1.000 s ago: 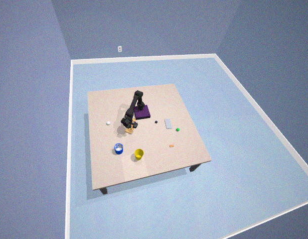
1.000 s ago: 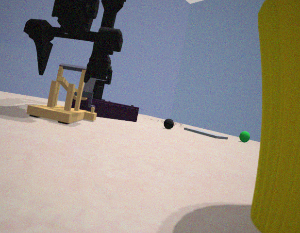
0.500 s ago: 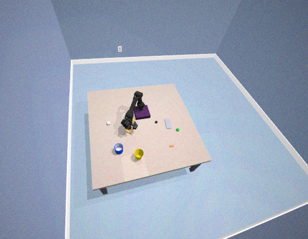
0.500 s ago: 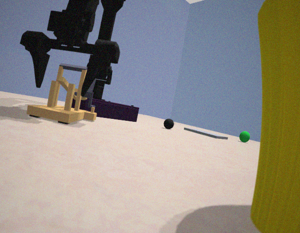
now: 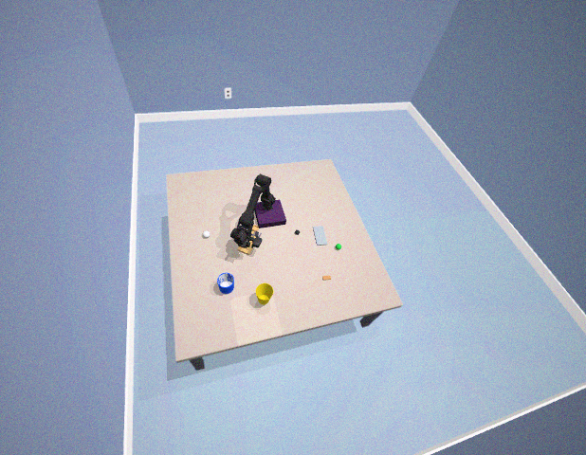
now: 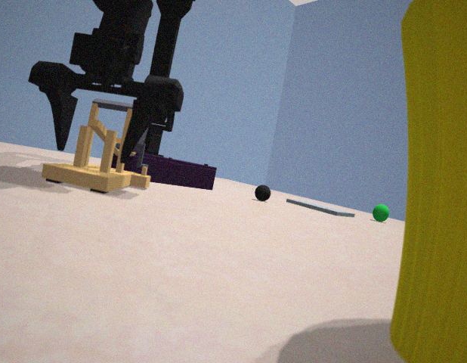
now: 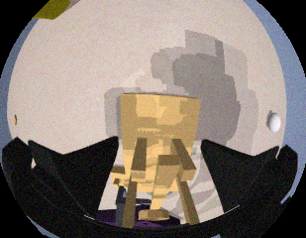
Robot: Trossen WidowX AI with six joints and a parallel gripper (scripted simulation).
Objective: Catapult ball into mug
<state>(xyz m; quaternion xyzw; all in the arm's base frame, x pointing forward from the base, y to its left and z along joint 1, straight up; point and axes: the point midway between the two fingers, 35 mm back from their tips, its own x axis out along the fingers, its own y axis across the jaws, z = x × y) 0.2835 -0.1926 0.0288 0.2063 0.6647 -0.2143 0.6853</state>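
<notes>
The wooden catapult [image 5: 245,250] [image 6: 85,176] [image 7: 159,111] stands on the table under my gripper. My gripper [image 6: 92,155] [image 7: 162,143] is open, with one finger on each side of the catapult's upright posts and nothing gripped. The fingertips are above the catapult's base. No ball shows on the catapult. The blue mug [image 5: 226,288] stands upright in front of the catapult, and is not seen in the exterior view. A white ball [image 5: 206,234] [image 7: 273,122], a black ball [image 5: 297,231] [image 6: 262,193] and a green ball [image 5: 338,246] [image 6: 380,212] lie apart on the table.
A yellow cup [image 5: 265,295] [image 6: 440,175] [image 7: 52,9] stands beside the blue mug. A flat grey plate [image 5: 320,235] [image 6: 320,207] lies between the black and green balls. A small orange block [image 5: 326,277] lies farther forward. The arm's purple base [image 5: 271,215] [image 6: 183,172] is behind the catapult.
</notes>
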